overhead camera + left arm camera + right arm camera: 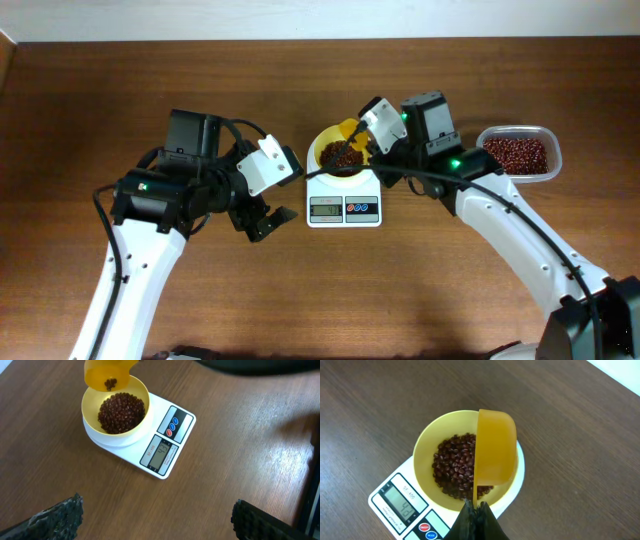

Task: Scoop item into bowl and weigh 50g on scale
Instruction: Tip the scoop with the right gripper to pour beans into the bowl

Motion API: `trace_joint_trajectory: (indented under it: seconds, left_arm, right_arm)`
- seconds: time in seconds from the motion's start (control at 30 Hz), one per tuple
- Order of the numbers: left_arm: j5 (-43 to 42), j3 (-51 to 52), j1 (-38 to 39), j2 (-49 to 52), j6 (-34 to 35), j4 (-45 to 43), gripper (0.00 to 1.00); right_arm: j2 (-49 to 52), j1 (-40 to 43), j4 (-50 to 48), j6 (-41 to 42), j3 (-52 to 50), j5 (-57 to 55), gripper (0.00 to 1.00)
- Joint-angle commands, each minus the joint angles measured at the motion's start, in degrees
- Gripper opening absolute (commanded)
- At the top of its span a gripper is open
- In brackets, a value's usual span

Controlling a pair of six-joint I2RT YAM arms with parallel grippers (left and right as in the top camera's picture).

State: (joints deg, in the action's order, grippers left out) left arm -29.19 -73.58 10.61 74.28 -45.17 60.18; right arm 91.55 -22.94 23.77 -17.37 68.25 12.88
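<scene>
From overhead, your desk (60, 120) is dark brown wood grain, with a pale wall strip along the 12 o'clock edge. The scale (344, 192) sits mid-desk. The bowl (313, 150) rests on its platform with beans (340, 158) inside. At the bowl's 3 o'clock, well apart, a clear tub (550, 135) holds more beans. Your left claw (262, 218) hangs spread wide at the scale's 9 o'clock, holding nothing. Your right claw (362, 140) comes in from 4 o'clock, clamped on a yellow scoop (349, 130) above the bowl. The arm hides part of the rim.

In the left wrist view, only two dark fingertips (57, 517) show, at 7 and 5 o'clock, cut off by the frame. The bowl and scale lie toward 11 o'clock. The scoop is cropped at 12, with a few beans in it. The display digits are too small to read.

In the right wrist view, the closed claw pinches the scoop's handle at 6 o'clock. The scoop stands tipped on edge over the bowl's 3 o'clock side, covering part of the heap. The scale's corner is cut off at 7 o'clock, and its reading is unclear.
</scene>
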Motion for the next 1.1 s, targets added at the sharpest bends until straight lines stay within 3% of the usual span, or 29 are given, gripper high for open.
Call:
trace_joint_trajectory:
  seconds: [0.0, 0.73, 1.07]
  left_arm:
    - [-1.0, 0.5, 0.1, 0.1, 0.7, -0.1, 0.99]
    - [-1.0, 0.5, 0.1, 0.1, 0.7, -0.1, 0.99]
    - [-1.0, 0.5, 0.1, 0.1, 0.7, -0.1, 0.99]
  right_arm:
    - [-1.3, -1.1, -0.2, -1.3, 0.3, -0.5, 0.04]
    - [-1.3, -3.7, 0.0, -3.7, 0.3, -4.7, 0.04]
    - [-1.3, -4.1, -1.4, -4.8, 0.3, -12.4, 0.04]
